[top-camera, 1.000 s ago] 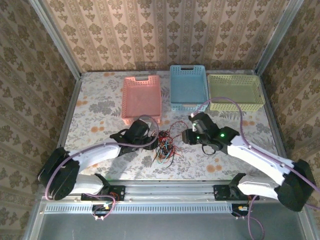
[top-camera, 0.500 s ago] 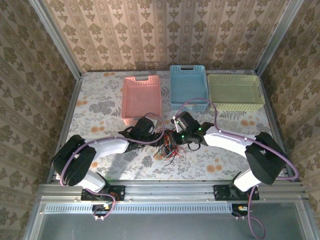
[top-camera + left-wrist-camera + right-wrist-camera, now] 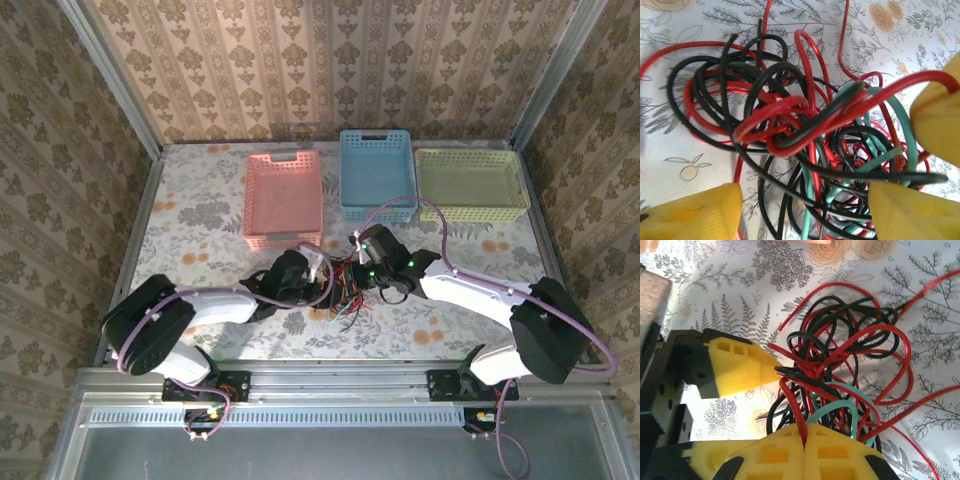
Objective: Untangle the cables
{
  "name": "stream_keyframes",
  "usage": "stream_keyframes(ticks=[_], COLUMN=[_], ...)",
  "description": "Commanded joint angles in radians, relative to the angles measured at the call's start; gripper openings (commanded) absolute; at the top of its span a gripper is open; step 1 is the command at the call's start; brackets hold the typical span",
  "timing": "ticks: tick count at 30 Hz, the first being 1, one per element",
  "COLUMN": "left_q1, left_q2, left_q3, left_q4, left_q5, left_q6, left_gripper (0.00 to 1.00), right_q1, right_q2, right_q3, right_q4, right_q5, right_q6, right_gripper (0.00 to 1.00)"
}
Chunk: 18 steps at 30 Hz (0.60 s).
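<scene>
From above, the cables (image 3: 343,290) are lying as one red-and-black knot on the floral surface (image 3: 200,215), near its middle and just short of the pink basket (image 3: 284,198). The left tool (image 3: 322,282) is flanking the knot on one side and the right tool (image 3: 358,275) on the other, both right at it.

In the left wrist view, the left tool (image 3: 804,200) is standing open, its yellow pads (image 3: 695,215) straddling the knot's near part and gripping nothing. Green strands (image 3: 890,107) are showing among the red and black.

In the right wrist view, the right tool (image 3: 805,432) is pinching shut on a red strand (image 3: 792,407) that is running into the seam between its pads. The step in hand looks like drawing one strand free. To do it well, the right tool should be pulling away slowly while the left one is closing on the bulk to anchor it, or the whole knot risks dragging along.
</scene>
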Motion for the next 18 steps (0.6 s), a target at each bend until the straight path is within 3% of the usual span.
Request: stream_keyframes(ticks=[1, 4, 8, 12, 18], left_q1=[-0.006, -0.006, -0.015, -0.01, -0.007], left_q2=[0.079, 0.162, 0.246, 0.224, 0.137], left_q3=[-0.007, -0.033, -0.053, -0.113, -0.123], left_q4=[0.174, 0.363, 0.491, 0.554, 0.415], left_q5=[0.025, 0.039, 0.014, -0.034, -0.113], left_q6=[-0.052, -0.118, -0.168, -0.16, -0.128], left_gripper=[0.64, 0.47, 0.0, 0.0, 0.0], right_q1=[0.005, 0.003, -0.001, -0.015, -0.052], right_q2=[-0.057, -0.093, -0.157, -0.245, -0.411], right_q3=[-0.005, -0.019, -0.03, -0.019, 0.057], right_q4=[0.054, 0.059, 0.048, -0.019, -0.163], right_q5=[-0.001, 0.01, 0.039, 0.086, 0.199], right_q6=[0.038, 0.051, 0.063, 0.043, -0.021], right_gripper=[0.0, 0.0, 0.0, 0.0, 0.0])
